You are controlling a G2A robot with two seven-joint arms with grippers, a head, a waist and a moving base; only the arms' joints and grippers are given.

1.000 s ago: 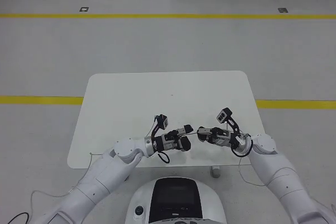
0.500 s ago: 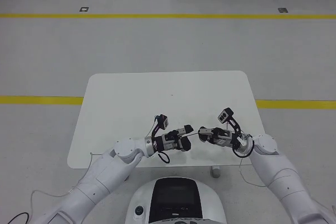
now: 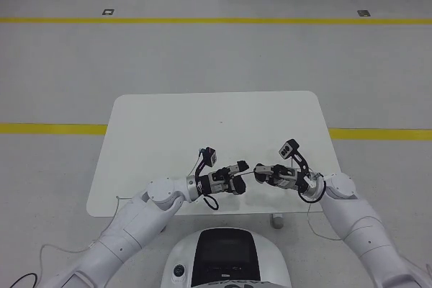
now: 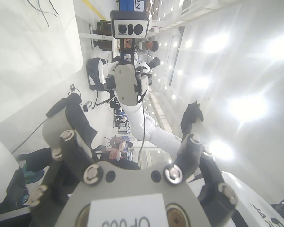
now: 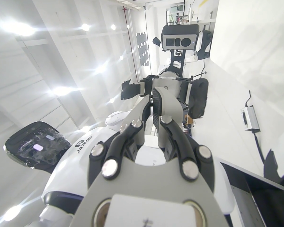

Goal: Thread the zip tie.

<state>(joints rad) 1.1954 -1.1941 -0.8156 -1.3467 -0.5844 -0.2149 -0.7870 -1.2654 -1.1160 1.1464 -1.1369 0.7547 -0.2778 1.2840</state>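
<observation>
The left wrist view showed the left end effector (image 4: 130, 109) with its fingers spread wide, and thin dark strands (image 4: 41, 10) lying on the desk (image 4: 26, 48) at the frame's upper left. The right wrist view showed the right end effector (image 5: 155, 99) with its fingers pressed close together; what they pinched could not be told. From above, a thin strand, apparently the zip tie (image 3: 245, 170), ran between the two tips near the frame's centre.
</observation>
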